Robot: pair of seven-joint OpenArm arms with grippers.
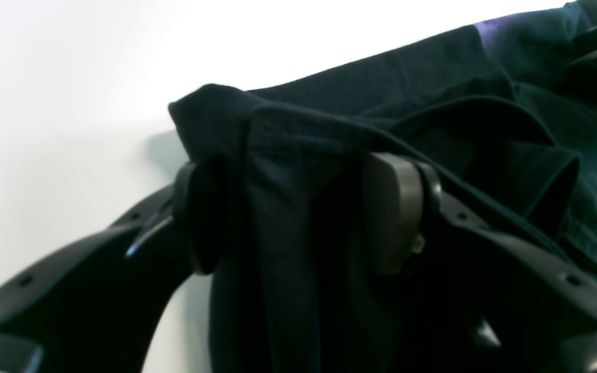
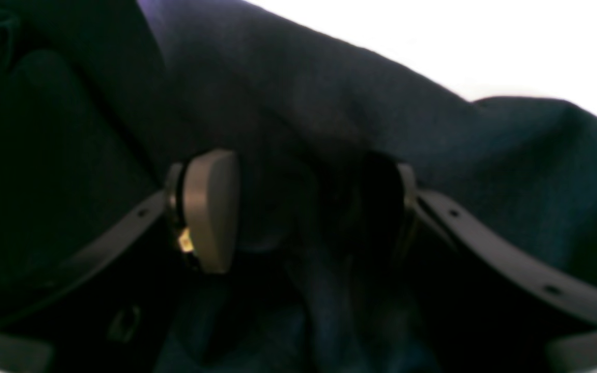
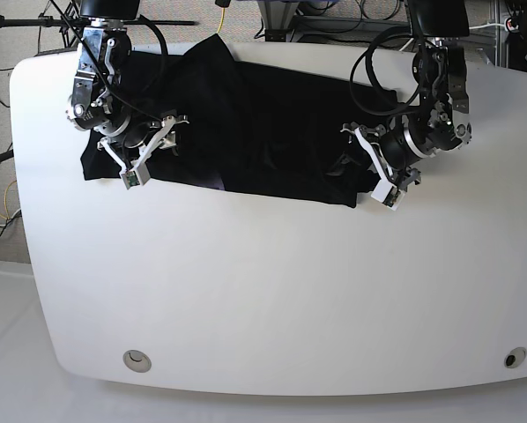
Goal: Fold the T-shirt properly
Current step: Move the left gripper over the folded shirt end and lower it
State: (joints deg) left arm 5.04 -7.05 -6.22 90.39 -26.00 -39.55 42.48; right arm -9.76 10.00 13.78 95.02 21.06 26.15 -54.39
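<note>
The black T-shirt (image 3: 263, 123) lies spread and creased along the far side of the white table (image 3: 263, 291). My left gripper (image 3: 370, 169) stands at the shirt's near right edge. In the left wrist view the left gripper (image 1: 293, 215) is open, with a bunched fold of the T-shirt (image 1: 433, 77) between its wide-set pads; a purple patch (image 1: 490, 31) shows at the top right. My right gripper (image 3: 145, 152) is at the shirt's near left part. Close up, the right gripper (image 2: 303, 207) is also open, with dark T-shirt cloth (image 2: 329, 93) filling the gap between its pads.
The white table reaches from the shirt's near edge to the front rim, with a small round hole (image 3: 137, 358) at the front left and another (image 3: 510, 359) at the front right. Cables and stands (image 3: 316, 13) crowd the floor behind the table.
</note>
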